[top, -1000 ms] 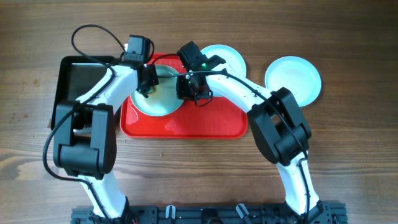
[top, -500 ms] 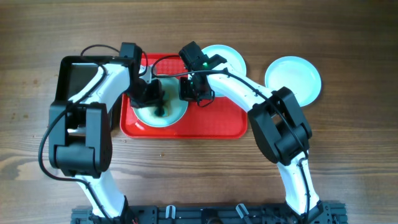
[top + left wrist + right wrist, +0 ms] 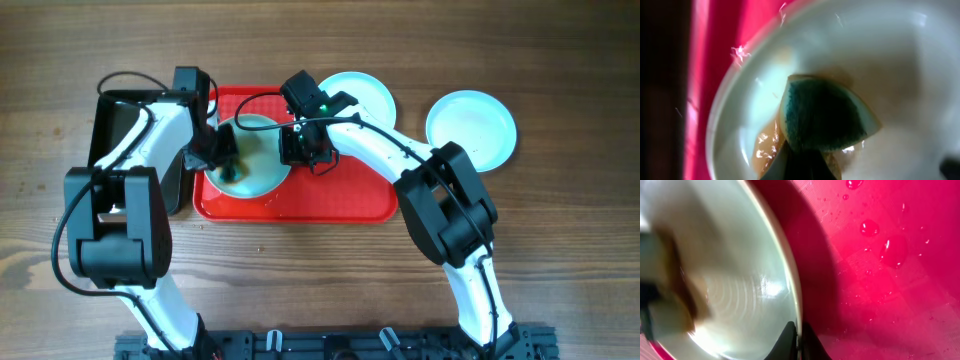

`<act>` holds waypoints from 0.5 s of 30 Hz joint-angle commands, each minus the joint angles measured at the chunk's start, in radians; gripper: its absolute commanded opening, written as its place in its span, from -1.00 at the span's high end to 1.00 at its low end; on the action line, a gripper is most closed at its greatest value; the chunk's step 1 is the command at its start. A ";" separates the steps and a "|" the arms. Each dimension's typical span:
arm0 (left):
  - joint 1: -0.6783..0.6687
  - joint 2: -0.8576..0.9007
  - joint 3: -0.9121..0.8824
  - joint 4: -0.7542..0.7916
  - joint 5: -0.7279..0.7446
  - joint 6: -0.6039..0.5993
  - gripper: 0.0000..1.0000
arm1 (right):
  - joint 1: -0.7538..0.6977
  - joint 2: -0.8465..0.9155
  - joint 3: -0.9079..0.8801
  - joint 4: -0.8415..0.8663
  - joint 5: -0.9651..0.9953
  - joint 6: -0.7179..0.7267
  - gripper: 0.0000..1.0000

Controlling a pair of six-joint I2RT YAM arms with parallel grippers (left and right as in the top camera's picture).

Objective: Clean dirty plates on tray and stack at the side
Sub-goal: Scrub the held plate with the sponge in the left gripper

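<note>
Overhead, step in hand: judged to be the scrubbing stage. One dirty plate [image 3: 262, 165] is being worked on the tray [image 3: 340, 195], and no stack is formed yet.
Next move: sponge passes over the sauce smear [image 3: 765, 147] are called for, with the rim kept pinned. After that, a lift toward the right edge of the table is judged likely.
Tray: red, set mid-table toward the far edge. Its long axis runs parallel to the near edge, and water drops [image 3: 870, 227] are noted on it.
Black tray [image 3: 108, 125]: just beside the red tray, toward the left edge.
Dirty plate: sits in the left half of the tray, face up. It is round, so no long axis is assigned. Tilt cannot be told.
Second plate [image 3: 365, 95]: lies across the tray's far right corner.
Third plate [image 3: 471, 125]: on bare wood toward the right edge, apart from the tray. It looks clean.
Right gripper [image 3: 797, 340]: fingertips are clamped on the dirty plate's right rim.
Left gripper [image 3: 228, 165]: closed on the sponge [image 3: 825, 117], which is pressed into the plate well.
Sponge: green face up, wedge tip pointed away from the fingers.
</note>
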 commanded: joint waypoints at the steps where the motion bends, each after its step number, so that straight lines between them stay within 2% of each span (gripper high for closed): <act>1: -0.005 0.041 -0.016 0.128 -0.227 -0.047 0.92 | -0.014 0.024 0.002 -0.020 0.029 -0.018 0.91; 4: -0.022 0.041 -0.016 0.206 -0.294 -0.159 0.92 | -0.014 0.024 0.002 -0.020 0.029 -0.019 0.91; 7: -0.034 0.041 -0.016 0.261 -0.290 -0.208 0.92 | -0.014 0.024 0.002 -0.020 0.029 -0.019 0.91; 11: -0.060 0.041 -0.016 0.315 -0.141 -0.195 0.92 | -0.014 0.024 0.002 -0.019 0.029 -0.023 0.91; 15: -0.073 0.040 -0.016 0.333 0.115 -0.153 0.92 | -0.014 0.024 0.002 -0.019 0.029 -0.022 0.91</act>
